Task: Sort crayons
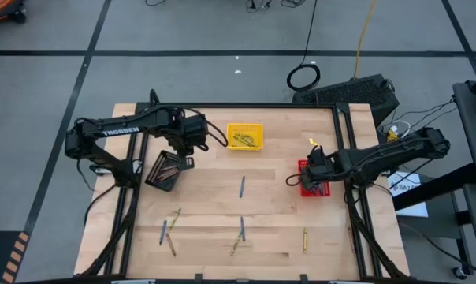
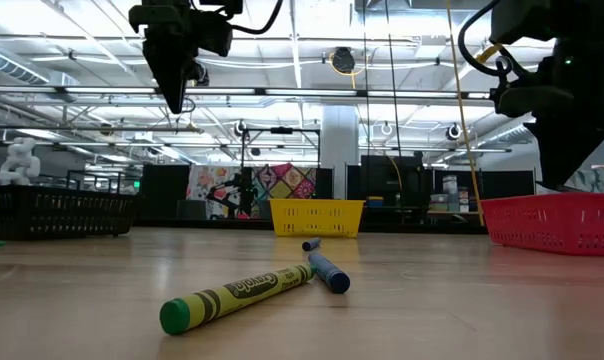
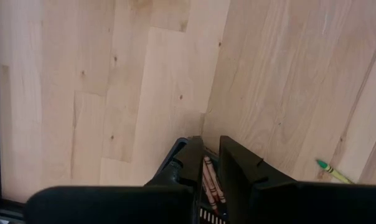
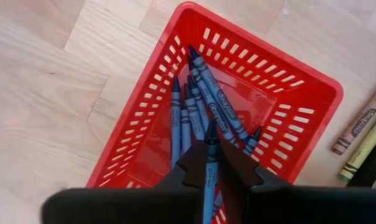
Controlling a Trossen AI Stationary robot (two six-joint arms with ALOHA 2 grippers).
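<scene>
both arms poised over their baskets, the right one pinching a crayon to drop by colour

the right gripper (image 4: 211, 163) hangs over the red basket (image 4: 312, 81) at the table's right edge, its fingers pressed onto a blue crayon (image 4: 210, 174) held point-first toward the blue crayons (image 4: 203, 102) already lying inside, so a release here would likely land it with its own colour. the left gripper (image 3: 210, 165) hovers above the black basket (image 1: 165, 169) on the left, with nothing between its fingers. the yellow basket (image 1: 244, 136) at the table's far side holds yellowish crayons. unsorted crayons lie scattered on the wooden table (image 1: 285, 197) toward the near edge, among them a green-tipped crayon (image 2: 237, 295) touching a blue one (image 2: 326, 268).
</scene>
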